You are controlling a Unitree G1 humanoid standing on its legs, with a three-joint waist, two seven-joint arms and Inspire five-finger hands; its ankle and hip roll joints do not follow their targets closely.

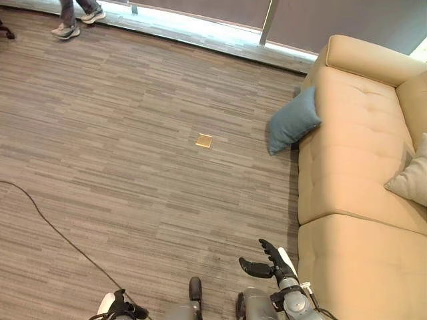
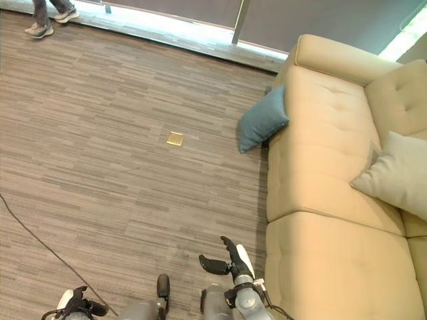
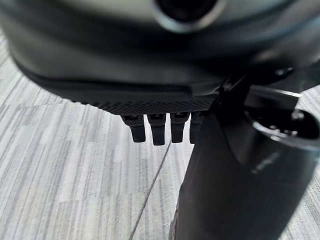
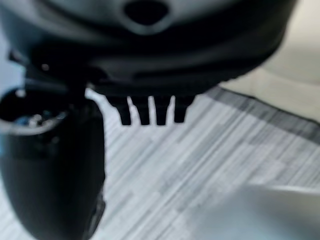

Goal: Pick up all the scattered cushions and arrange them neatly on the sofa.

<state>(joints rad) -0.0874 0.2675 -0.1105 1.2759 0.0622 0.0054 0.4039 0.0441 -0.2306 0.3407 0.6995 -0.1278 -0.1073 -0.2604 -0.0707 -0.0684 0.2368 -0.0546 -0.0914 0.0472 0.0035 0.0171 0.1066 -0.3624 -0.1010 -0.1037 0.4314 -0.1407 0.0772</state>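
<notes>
A blue cushion (image 1: pixel 292 121) stands on the carpet, leaning against the front of the tan sofa (image 1: pixel 353 133) near its far end. A beige cushion (image 2: pixel 393 175) lies on the sofa seat against the backrest. My right hand (image 1: pixel 270 261) hovers high above the floor beside the sofa's near section, open and empty, well short of the blue cushion. Its straight fingers (image 4: pixel 150 110) point over bare carpet. My left hand (image 1: pixel 123 308) hangs at the bottom left, open, with its fingers (image 3: pixel 155 127) over the floor and nothing in them.
A small brass floor plate (image 1: pixel 204 141) is set in the carpet left of the blue cushion. A person's shoes (image 1: pixel 67 30) stand at the far left by the window ledge (image 1: pixel 200 30). Wide carpet lies between me and the cushion.
</notes>
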